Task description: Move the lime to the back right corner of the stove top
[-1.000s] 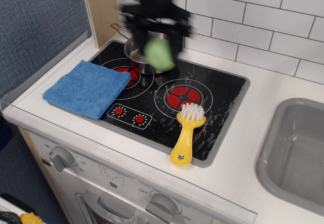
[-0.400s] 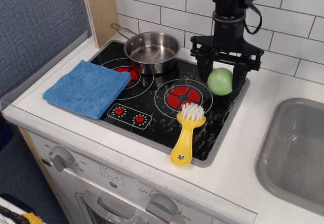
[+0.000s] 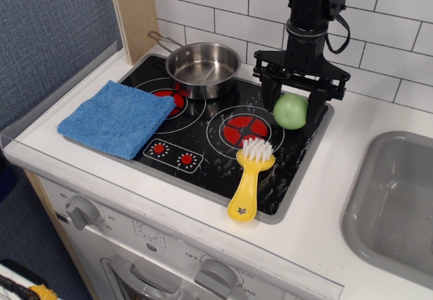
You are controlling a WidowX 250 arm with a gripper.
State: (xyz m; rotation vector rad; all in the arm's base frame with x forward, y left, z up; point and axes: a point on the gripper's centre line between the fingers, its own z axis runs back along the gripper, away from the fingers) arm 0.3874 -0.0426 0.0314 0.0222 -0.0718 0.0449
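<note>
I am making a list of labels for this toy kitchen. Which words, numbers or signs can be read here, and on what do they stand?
"OFF": oven front panel, beside the middle knob.
"20": same panel, right of the left knob.
Other dial numbers: too small to read.
Star sign: cut-out in the yellow brush handle.
Nothing else legible.

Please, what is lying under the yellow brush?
Under the yellow brush is the black stove top. Its white bristles lie near the edge of the right red burner. What the handle covers cannot be seen.

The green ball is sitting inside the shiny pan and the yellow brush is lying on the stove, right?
Not quite. The lime is not in the steel pan; it sits between the gripper's fingers at the stove top's back right. The observation.image view shows this. The yellow brush does lie there.
</note>
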